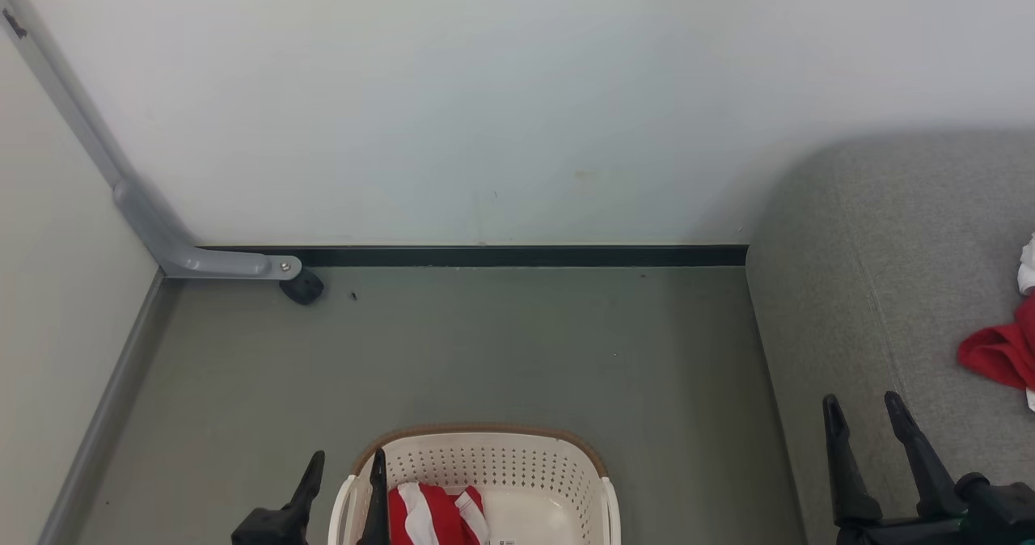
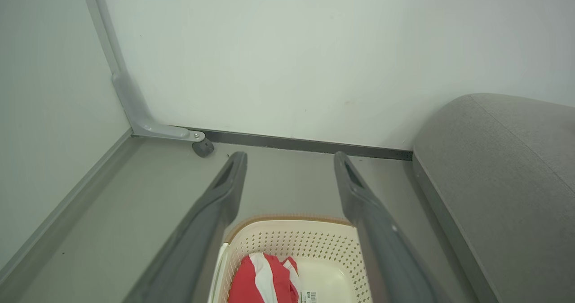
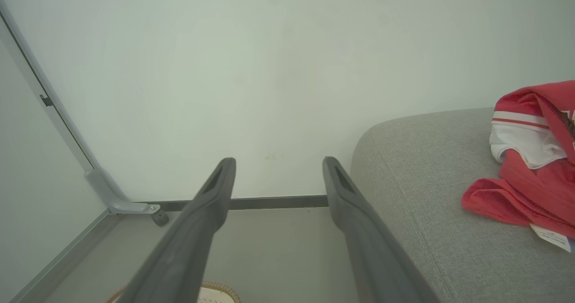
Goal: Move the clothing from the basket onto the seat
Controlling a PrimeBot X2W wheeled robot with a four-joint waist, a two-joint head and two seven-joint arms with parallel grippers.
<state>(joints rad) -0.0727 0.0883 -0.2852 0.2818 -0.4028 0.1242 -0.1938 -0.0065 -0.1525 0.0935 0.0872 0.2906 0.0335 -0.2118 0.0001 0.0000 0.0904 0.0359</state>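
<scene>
Oval cream basket (image 1: 525, 468) on the grey floor (image 1: 485, 351), with a crumpled red-and-white striped garment (image 1: 428, 517) lying against its left inner wall. The left gripper (image 1: 348, 456) hovers at the basket's left rim, one finger outside the rim and the other just inside it beside the garment, jaws spread and empty. The right gripper (image 1: 862, 403), well to the right of the basket, stands over the near edge of the grey seat (image 1: 889, 246), its jaws likewise apart and holding nothing, while a second red garment (image 1: 999, 355) with white trim lies on the seat, farther from the basket than that gripper.
</scene>
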